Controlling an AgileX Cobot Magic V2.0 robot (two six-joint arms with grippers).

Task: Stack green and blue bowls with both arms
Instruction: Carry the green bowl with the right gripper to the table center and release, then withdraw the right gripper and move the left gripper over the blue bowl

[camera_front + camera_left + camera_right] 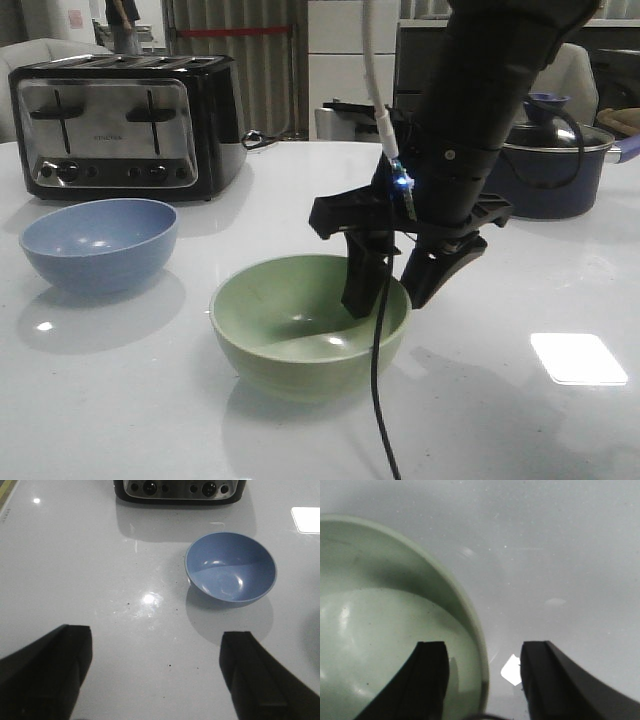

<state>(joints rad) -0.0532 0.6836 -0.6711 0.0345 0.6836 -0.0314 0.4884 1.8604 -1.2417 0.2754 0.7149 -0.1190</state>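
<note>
R tool (398, 290) apart, straddles green bowl (300, 335) rim | L tool (155, 680) apart | blue bowl (98, 243) nr toaster (125, 125), prob clear

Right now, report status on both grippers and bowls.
Right gripper open, straddling green bowl rim. Left gripper open, short of blue bowl. Bowls apart, unstacked. Nothing between them.

I am working in what looks like a kitchen-style test room: a toaster (125, 125) and lidded pot (552, 165) are sitting on my white worktop (500, 420).
</note>
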